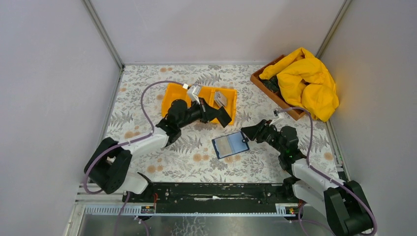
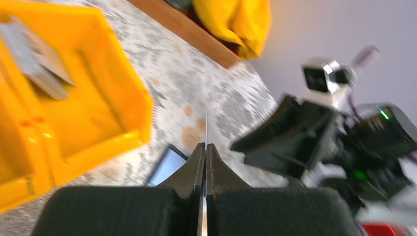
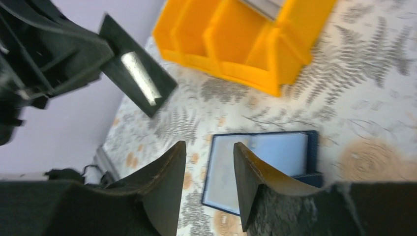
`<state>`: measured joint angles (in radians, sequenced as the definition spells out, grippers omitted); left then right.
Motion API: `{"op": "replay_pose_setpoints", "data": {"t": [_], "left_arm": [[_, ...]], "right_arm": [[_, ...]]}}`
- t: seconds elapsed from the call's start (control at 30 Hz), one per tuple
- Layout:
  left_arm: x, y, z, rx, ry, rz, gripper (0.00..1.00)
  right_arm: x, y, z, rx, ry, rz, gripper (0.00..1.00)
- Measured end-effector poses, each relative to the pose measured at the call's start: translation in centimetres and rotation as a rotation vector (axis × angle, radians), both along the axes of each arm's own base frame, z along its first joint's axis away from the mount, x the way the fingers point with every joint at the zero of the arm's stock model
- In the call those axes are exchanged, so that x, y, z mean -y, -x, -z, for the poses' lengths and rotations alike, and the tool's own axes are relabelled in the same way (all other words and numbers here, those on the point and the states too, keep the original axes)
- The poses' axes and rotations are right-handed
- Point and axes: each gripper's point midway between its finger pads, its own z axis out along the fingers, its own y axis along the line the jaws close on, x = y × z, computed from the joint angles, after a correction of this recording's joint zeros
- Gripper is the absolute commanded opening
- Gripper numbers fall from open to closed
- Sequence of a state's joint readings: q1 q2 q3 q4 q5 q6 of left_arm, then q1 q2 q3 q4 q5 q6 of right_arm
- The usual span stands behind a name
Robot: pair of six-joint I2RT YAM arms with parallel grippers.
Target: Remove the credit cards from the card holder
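The card holder lies open on the fern-patterned table, dark blue with grey lining; it also shows in the right wrist view and the left wrist view. My left gripper is shut on a thin credit card, seen edge-on between the jaws and as a dark glossy flat piece, held above the table between the holder and the orange tray. Grey cards lie in the tray's right compartment. My right gripper is open and empty, just right of the holder.
A wooden box with a yellow cloth stands at the back right. Nothing lies in the tray's middle compartment. Grey walls close in the table on three sides.
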<state>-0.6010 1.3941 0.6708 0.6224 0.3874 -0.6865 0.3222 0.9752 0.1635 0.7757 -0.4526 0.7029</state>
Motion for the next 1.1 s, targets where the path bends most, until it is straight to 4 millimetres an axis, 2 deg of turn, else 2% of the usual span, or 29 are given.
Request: {"op": "replay_pose_setpoints", "data": {"t": [0.2, 0.4, 0.57, 0.67, 0.97, 1.1], "left_arm": [[-0.8, -6.5, 1.2, -0.010, -0.106, -0.248, 0.00], [-1.8, -11.3, 3.4, -0.008, -0.191, -0.436, 0.00], [-1.6, -13.6, 6.5, -0.001, -0.285, -0.504, 0.00], [-0.6, -14.4, 7.5, 0.018, -0.324, -0.516, 0.00], [2.7, -16.7, 6.1, 0.109, -0.344, -0.529, 0.00], [3.2, -17.3, 7.1, 0.141, -0.406, -0.547, 0.00]], "right_arm": [[1.8, -0.4, 3.8, -0.113, 0.107, 0.098, 0.46], [2.1, -0.2, 5.5, -0.169, 0.143, 0.107, 0.45], [2.2, -0.1, 6.1, -0.184, 0.156, 0.106, 0.45], [2.2, -0.1, 6.1, -0.181, 0.159, 0.104, 0.44], [2.2, 0.0, 6.4, -0.191, 0.165, 0.103, 0.43], [2.4, -0.1, 6.4, -0.187, 0.172, 0.110, 0.42]]}}
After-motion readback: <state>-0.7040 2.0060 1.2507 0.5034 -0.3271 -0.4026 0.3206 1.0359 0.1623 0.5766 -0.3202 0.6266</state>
